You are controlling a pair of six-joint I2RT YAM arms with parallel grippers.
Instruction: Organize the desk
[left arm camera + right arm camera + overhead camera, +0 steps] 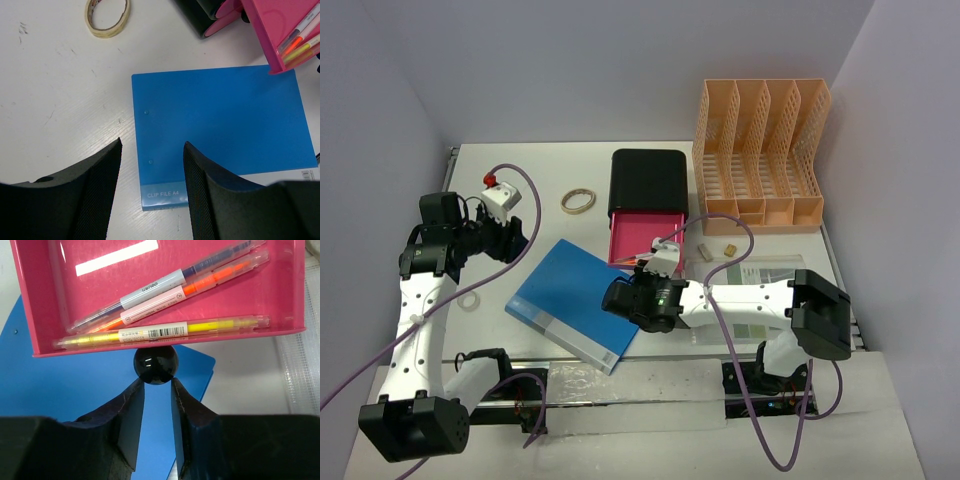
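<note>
White desk [550,165] is spread beneath both arms. Pink drawer [165,295] is seen open, its knob [154,365] at 12 o'clock of right gripper [157,385], which is narrowly parted and empty. Left gripper [152,145] is held wide over folder [220,120]. Knob should be pushed squarely, along the drawer's line.

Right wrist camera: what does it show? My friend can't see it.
A pink drawer holding three highlighter pens. The right gripper has its jaws slightly apart, tips at the drawer's black round knob, over a blue folder.
</note>
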